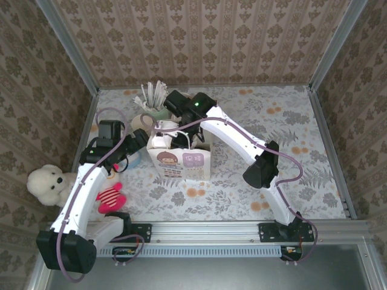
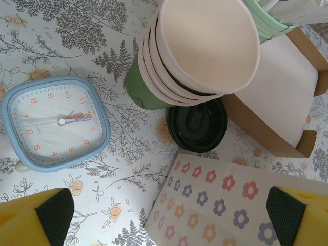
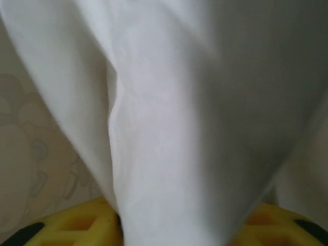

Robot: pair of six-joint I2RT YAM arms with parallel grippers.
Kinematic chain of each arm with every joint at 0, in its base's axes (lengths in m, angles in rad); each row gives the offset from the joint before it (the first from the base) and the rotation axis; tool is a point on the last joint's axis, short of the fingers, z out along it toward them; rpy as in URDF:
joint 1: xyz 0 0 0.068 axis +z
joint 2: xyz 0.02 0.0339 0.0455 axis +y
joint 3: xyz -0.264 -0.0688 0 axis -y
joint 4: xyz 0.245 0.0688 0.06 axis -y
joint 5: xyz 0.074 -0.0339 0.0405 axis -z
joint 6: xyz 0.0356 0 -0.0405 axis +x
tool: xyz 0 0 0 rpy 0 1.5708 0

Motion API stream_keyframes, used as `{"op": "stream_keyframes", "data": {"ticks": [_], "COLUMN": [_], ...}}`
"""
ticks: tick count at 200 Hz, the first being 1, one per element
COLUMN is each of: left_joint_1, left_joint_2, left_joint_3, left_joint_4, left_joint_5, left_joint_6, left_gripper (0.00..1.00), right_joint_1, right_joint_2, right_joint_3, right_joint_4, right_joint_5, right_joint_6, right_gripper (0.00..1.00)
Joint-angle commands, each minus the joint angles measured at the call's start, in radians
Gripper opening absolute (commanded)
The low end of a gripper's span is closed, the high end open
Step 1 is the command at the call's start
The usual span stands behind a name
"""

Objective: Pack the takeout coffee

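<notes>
Top external: right arm (image 1: 242,138) folded leftward, tool (image 1: 179,134) down at bag (image 1: 181,166) mouth.

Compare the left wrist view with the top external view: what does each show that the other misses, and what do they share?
Left wrist adds the readable face of the blue clock, the black cup lids beside the stack of cups, and flower prints on the bag. Top external adds the teddy bear, the pink toy and the right arm reaching to the bag's top. Shared: the stack of cups, the straw cup, the bag, the floral tablecloth.
</notes>
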Motion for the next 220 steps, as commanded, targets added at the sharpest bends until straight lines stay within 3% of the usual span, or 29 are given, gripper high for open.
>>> {"op": "stream_keyframes", "data": {"ticks": [1, 33, 104, 114, 121, 124, 134, 163, 207, 220], "left_joint_1": [0.01, 0.006, -0.058, -0.069, -0.072, -0.072, -0.067, -0.003, 0.12, 0.144], "left_joint_2": [0.002, 0.028, 0.06, 0.062, 0.059, 0.057, 0.034, -0.103, -0.245, -0.237], "left_joint_3": [-0.015, -0.037, -0.036, -0.028, -0.021, -0.016, -0.003, -0.02, -0.281, -0.368], "left_joint_4": [-0.006, -0.006, 0.035, 0.035, 0.028, 0.021, -0.008, -0.083, 0.248, 0.412], "left_joint_5": [0.003, -0.004, 0.021, 0.027, 0.028, 0.022, -0.025, -0.307, -0.63, -0.662], "left_joint_6": [-0.02, -0.032, -0.069, -0.068, -0.065, -0.062, -0.048, -0.013, 0.121, 0.209], "left_gripper": [1.0, 1.0, 1.0, 1.0, 1.0, 1.0, 1.0, 1.0, 1.0, 1.0], "right_joint_1": [0.007, 0.006, -0.01, -0.01, -0.011, -0.011, -0.012, -0.066, -0.388, -0.507], "right_joint_2": [-0.063, -0.178, -0.514, -0.581, -0.63, -0.65, -0.721, -0.917, -1.12, -1.169], "right_joint_3": [0.025, -0.043, -0.405, -0.487, -0.554, -0.586, -0.696, -0.994, -1.502, -1.63], "right_joint_4": [0.02, 0.152, 0.611, 0.718, 0.805, 0.841, 0.989, 1.235, 1.329, 1.308], "right_joint_5": [0.059, 0.15, 0.264, 0.295, 0.33, 0.347, 0.43, 0.724, 1.057, 1.078], "right_joint_6": [0.014, 0.055, 0.075, 0.083, 0.089, 0.092, 0.11, 0.239, 0.689, 0.816], "right_gripper": [0.55, 0.64, 0.77, 0.83, 0.98, 1.0, 1.0, 1.0, 1.0, 1.0]}}
